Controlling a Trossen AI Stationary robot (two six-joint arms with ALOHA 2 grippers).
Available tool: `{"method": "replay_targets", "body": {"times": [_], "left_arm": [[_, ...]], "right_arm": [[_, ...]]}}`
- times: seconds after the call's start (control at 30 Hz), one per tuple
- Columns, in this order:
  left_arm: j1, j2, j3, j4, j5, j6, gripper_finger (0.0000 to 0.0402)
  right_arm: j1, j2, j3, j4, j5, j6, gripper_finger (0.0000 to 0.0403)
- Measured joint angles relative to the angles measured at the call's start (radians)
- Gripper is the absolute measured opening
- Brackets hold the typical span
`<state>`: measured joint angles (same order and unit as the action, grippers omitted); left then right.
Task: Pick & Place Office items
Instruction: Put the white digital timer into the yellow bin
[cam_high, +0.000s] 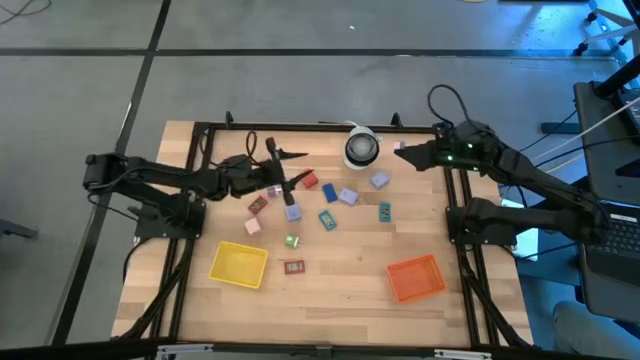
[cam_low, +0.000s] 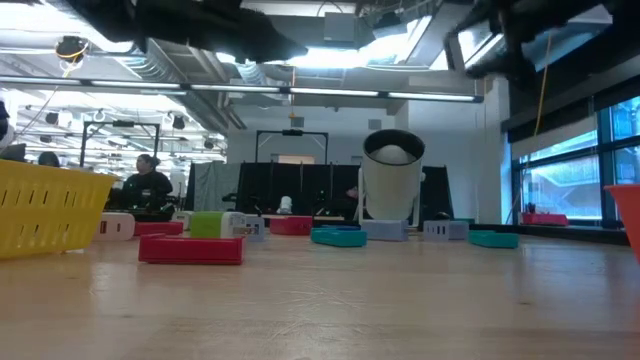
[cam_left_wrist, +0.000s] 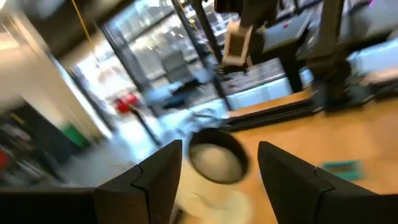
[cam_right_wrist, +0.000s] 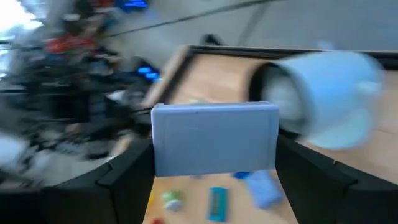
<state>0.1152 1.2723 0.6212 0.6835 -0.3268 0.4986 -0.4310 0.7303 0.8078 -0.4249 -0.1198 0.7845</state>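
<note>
So the right gripper (cam_right_wrist: 214, 146) has a lavender block (cam_right_wrist: 214, 138) pinched between its fingers, up by the white roll (cam_high: 361, 148). The left gripper (cam_high: 296, 168) hangs half open and empty over the scattered office items (cam_high: 327, 219) mid table, yellow tray (cam_high: 238, 264) and orange tray (cam_high: 416, 277) near the front edge

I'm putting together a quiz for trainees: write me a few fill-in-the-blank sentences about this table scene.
1. The right gripper grips a rectangular block coloured ____.
2. The left gripper has its fingers ____ and holds nothing.
3. The square yellow plastic tray lies on the ____ arm's side of the wooden table.
4. The square tray nearer the right arm is ____.

Missing words: lavender; open; left; orange.
</note>
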Motion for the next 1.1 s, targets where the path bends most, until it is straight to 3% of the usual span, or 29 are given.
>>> {"method": "replay_targets", "body": {"times": [0.17, 0.3, 0.63, 1.1], "left_arm": [[-0.015, 0.087, 0.0, 0.167, -0.033, 0.239, 0.0208], [-0.031, 0.142, 0.026, 0.251, -0.05, 0.316, 0.0211], [-0.129, 0.189, 0.195, 0.108, -0.002, 0.264, 0.026], [-0.169, 0.189, 0.237, 0.047, 0.015, 0.247, 0.0263]], "right_arm": [[0.122, 0.006, 0.0, 0.133, 0.001, -0.026, 0.0295], [0.216, 0.049, 0.0, 0.191, 0.029, -0.064, 0.0295], [0.342, 0.244, 0.0, 0.413, 0.058, -0.127, 0.0295], [0.381, 0.433, 0.0, 0.694, -0.014, -0.093, 0.0295]]}}
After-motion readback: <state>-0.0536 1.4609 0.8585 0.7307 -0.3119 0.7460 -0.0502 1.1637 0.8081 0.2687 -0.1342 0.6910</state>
